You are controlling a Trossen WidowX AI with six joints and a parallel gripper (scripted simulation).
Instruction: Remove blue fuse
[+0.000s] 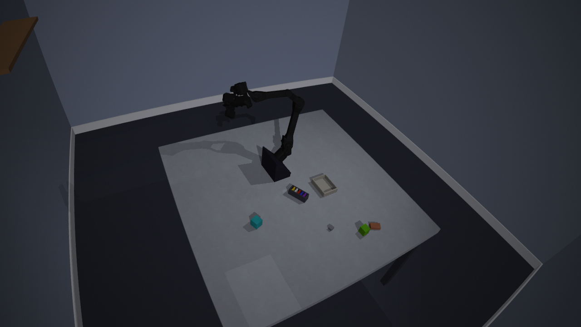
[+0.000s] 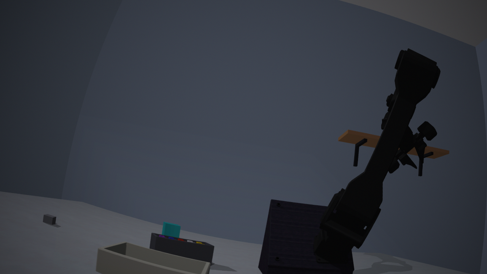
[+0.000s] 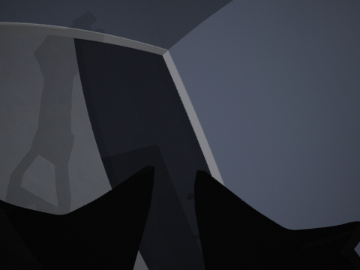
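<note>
The blue fuse (image 1: 302,193) (image 2: 172,238) sits in the dark fuse block (image 1: 295,196) (image 2: 190,251), between the red fuse (image 1: 299,191) (image 2: 180,239) and the purple fuse (image 1: 305,195) (image 2: 162,236). White and yellow fuses stand in the same row. The beige tray (image 1: 324,183) (image 2: 146,260) is beside the block and looks empty in the top view. My gripper (image 3: 174,175) is partly open, with nothing between its fingertips. It is high up and far from the block, beyond the table's back edge in the top view. The wrist view shows neither fuses nor tray.
A dark upright panel (image 1: 274,166) (image 2: 296,234) stands between the arm's base and the block. A teal cube (image 1: 256,221) (image 2: 171,230), small grey block (image 1: 330,227) (image 2: 49,219), green cube (image 1: 364,229) and orange block (image 1: 375,225) are on the table. An orange shelf (image 1: 16,38) (image 2: 354,136) is on a wall.
</note>
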